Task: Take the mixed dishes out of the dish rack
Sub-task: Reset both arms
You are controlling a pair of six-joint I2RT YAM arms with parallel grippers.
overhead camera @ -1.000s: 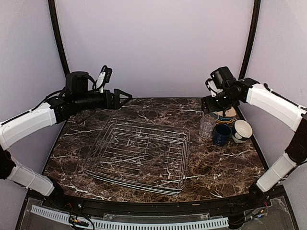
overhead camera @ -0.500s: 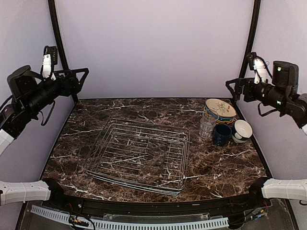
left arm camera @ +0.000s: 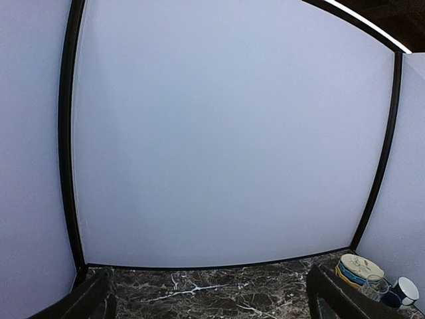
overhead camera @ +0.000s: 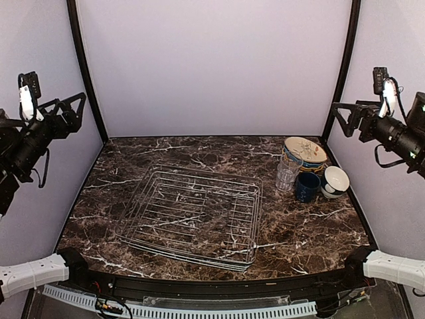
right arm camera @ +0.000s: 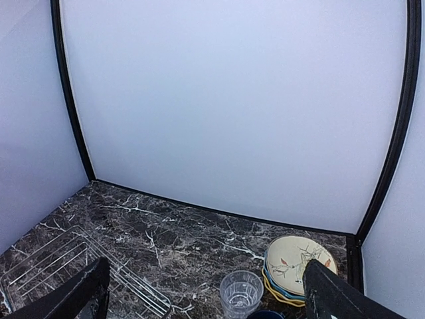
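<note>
Wire rack (overhead camera: pixel 192 216) bare, dishes (overhead camera: pixel 307 187) grouped right: seemingly done, so we hold left claw (overhead camera: pixel 74 111), right claw (overhead camera: pixel 342 119) open, aloft.

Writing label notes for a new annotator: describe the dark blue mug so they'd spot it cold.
From the wire dish rack at centre, look to the dishes grouped at the far right corner. The dark blue mug stands at the group's near edge, between a clear glass on its left and a pale bowl on its right. It is the only solid dark piece there.
</note>
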